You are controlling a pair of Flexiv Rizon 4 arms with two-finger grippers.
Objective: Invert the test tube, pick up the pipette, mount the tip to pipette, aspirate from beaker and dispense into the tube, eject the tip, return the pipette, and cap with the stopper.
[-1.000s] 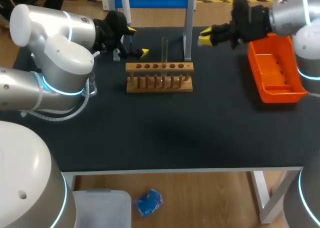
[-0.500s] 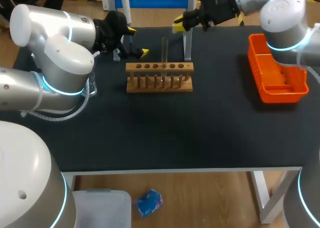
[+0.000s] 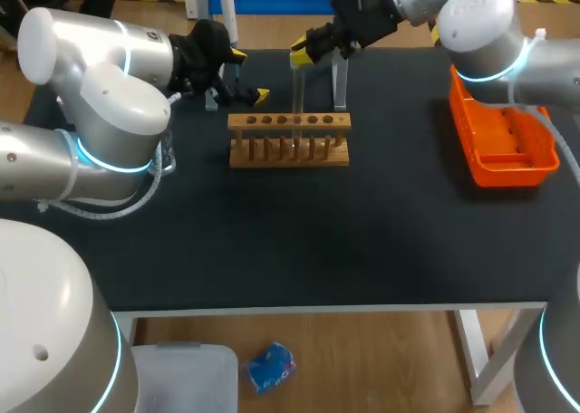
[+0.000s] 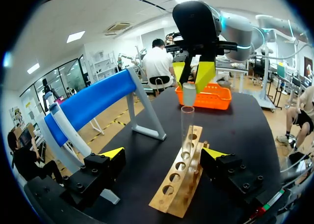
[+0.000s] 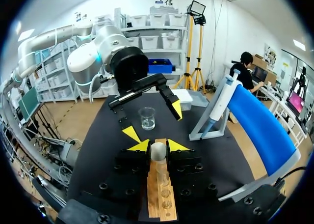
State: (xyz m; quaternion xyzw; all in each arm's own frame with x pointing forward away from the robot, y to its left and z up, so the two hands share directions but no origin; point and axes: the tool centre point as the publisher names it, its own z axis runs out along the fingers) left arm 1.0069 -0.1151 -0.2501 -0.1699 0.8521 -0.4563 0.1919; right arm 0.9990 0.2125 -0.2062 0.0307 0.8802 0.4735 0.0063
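Gently does it: stopper onto the tube

My right gripper [image 3: 302, 54], in the upper middle of the head view, is closed on the pale stopper [image 4: 188, 94]. The stopper hangs just above the mouth of the tube [image 4: 187, 130], which stands in the rack [image 3: 288, 150]. Capping looks like the step in hand. I would centre the stopper over the rim, keep it upright, press straight down and let go only once it seats. A sideways push could tip the tube. My left gripper [image 3: 249, 75], upper left, gapes wide and holds nothing.
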